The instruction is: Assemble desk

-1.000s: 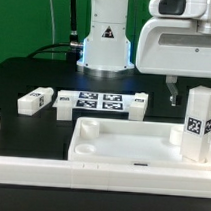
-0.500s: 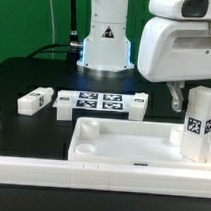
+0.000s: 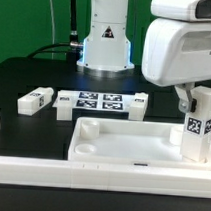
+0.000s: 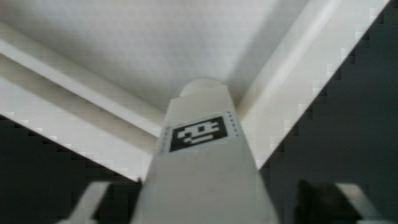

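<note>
Exterior view: arm comes in from upper part of exterior view's right, bulky wrist housing pointing straight down. Gripper (image 3: 186,98) low, around top of upright leg (image 3: 200,126). That leg stands at, perhaps in, corner of desk top (image 3: 111,154) on exterior view's right. Second leg (image 3: 35,101) lies on table beside marker board (image 3: 102,101).

Wrist view: looking down along upright leg (image 4: 205,165), tag facing camera. Fingers (image 4: 98,205) astride it, dark gap each side. Pincer wide, apparently not gripping, though edges blurred.
</note>
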`<state>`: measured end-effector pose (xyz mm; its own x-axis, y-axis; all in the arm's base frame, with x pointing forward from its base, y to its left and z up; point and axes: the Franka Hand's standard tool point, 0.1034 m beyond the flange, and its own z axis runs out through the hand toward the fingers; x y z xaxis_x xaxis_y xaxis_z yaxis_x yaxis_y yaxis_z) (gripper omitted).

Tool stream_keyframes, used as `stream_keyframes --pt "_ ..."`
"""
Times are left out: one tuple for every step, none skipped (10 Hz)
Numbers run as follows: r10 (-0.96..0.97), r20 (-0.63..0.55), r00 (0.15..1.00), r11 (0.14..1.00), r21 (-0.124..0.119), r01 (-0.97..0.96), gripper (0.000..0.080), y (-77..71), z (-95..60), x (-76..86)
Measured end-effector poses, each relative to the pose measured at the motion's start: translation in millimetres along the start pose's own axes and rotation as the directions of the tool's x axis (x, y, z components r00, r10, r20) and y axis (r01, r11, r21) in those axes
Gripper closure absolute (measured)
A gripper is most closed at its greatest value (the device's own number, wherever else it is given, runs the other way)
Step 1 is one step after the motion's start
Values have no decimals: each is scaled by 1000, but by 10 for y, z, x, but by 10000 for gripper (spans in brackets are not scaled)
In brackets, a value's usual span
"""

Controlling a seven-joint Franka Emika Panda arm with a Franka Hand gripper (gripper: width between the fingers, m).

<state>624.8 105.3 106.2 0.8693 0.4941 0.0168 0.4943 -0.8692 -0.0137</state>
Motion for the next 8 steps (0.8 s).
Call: stream_keyframes --pt "0 0 1000 1000 0 0 515 1 0 0" --pt "0 0 1000 1000 0 0 511 1 0 -1" --pt "1 0 1000 1000 0 -1 511 1 0 0" --pt "22 0 1000 1000 0 -22 511 1 0 0" --pt "21 0 1000 1000 0 -21 511 2 0 -1" --pt "111 -1 994 994 12 -111 511 6 4 -8" --pt "233 -2 972 972 17 -233 511 5 6 -7" --pt "349 -4 937 937 16 -349 510 0 9 -3"
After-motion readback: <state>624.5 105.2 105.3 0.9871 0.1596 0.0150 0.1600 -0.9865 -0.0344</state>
